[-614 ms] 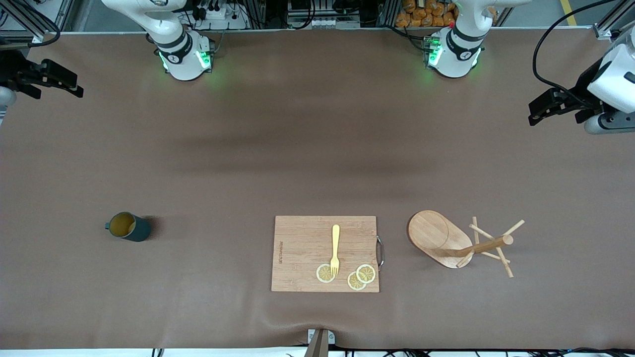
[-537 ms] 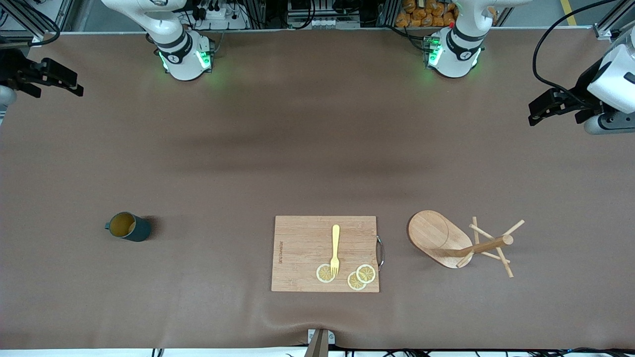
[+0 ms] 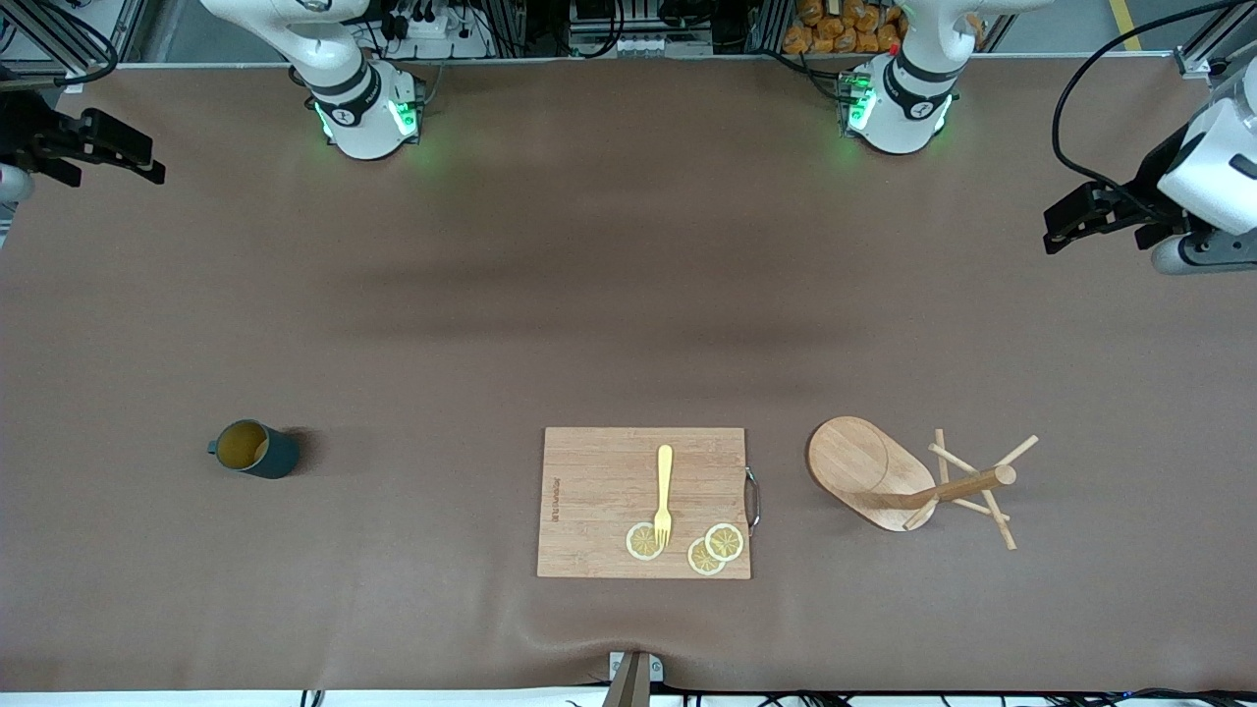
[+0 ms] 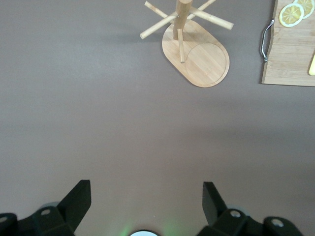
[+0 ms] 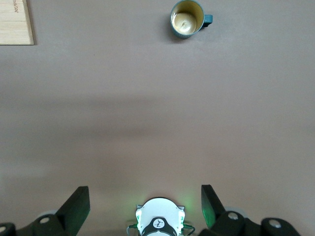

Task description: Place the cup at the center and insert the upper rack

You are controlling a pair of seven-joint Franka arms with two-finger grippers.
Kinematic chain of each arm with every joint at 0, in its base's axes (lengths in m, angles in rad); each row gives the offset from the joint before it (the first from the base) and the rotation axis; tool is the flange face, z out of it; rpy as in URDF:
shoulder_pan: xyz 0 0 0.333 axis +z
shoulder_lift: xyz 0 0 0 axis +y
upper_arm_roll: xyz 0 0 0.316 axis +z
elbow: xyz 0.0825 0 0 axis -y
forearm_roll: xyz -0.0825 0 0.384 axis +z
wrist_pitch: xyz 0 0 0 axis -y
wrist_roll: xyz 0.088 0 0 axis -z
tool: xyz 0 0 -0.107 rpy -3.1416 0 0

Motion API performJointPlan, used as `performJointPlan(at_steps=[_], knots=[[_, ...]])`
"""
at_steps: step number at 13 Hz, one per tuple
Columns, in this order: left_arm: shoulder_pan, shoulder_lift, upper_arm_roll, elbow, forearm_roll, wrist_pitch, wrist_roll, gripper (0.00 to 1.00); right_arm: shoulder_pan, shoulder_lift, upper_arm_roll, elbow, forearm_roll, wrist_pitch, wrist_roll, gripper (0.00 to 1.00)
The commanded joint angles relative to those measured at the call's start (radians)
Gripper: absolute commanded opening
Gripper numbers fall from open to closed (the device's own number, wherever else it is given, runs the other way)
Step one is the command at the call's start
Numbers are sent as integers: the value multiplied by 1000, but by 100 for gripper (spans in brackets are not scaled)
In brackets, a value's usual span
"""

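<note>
The counter [image 3: 609, 275] lies bare across its middle, giving wide passage. Obstacles sit in one row toward the camera: the cup [image 3: 253, 449] at 9 o'clock of the cutting board [image 3: 599, 491], well apart, and the upper rack [image 3: 908, 481] at 3 o'clock, near it, pegs splayed outward. A fork [image 3: 664, 494] and lemon slices [image 3: 715, 548] lie flat on the board.

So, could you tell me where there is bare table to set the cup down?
Widest bare stretch: between the cup and the cutting board, and the band between the board and the robot bases. Crowded: the board itself, carrying fork and lemon slices, and the narrow gap to the mug tree.
</note>
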State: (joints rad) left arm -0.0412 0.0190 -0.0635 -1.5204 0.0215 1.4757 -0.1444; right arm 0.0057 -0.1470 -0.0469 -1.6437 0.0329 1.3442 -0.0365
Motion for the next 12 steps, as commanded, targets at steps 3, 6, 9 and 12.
performJointPlan(at_steps=[3,6,9,12], knots=[[9,24,-6,26,-15,0,-1,100,-18,73,10,5,2,154,-11,100],[26,27,-4,25,-15,1,6,100,-18,154,10,5,2,243,-11,100],[26,33,-4,23,-14,8,14,100,-26,277,10,-1,4,343,-10,100],[26,33,-4,20,-15,18,16,100,-36,395,10,-2,4,479,-16,100]])
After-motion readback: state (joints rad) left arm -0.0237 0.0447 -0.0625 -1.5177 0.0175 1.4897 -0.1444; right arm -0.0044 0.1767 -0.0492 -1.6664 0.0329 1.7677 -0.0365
